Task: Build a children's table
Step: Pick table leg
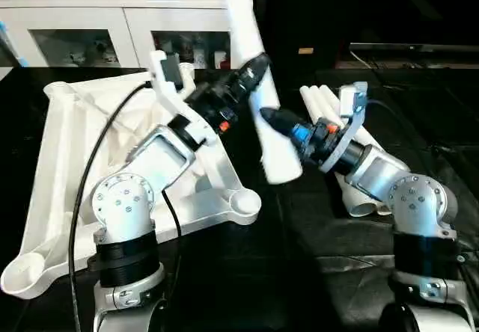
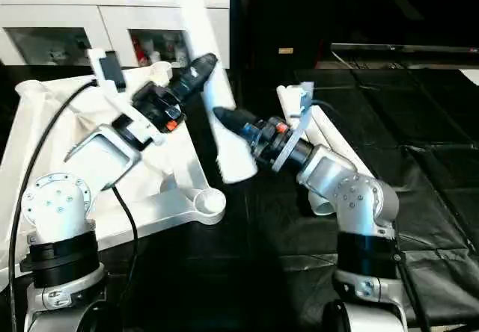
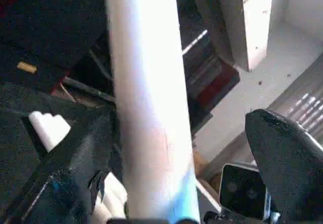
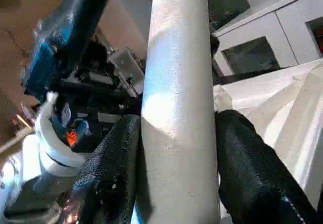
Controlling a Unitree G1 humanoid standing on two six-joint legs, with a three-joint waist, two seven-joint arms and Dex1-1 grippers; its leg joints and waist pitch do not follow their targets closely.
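Here, a black-draped surface (image 1: 314,227) is seen before a white cabinet (image 1: 112,18). The tabletop (image 1: 82,167) lies underside-up at its left. A leg (image 1: 258,85) is pinched by the right pincer (image 1: 263,117); the left pincer (image 1: 258,66) is spread around it.

Both silver forearms reach forward and converge at the middle. The right gripper (image 4: 176,183) has its jaws pressed against both sides of a white leg (image 1: 258,85). The left gripper (image 3: 166,173) straddles it higher up, jaws spread wide.
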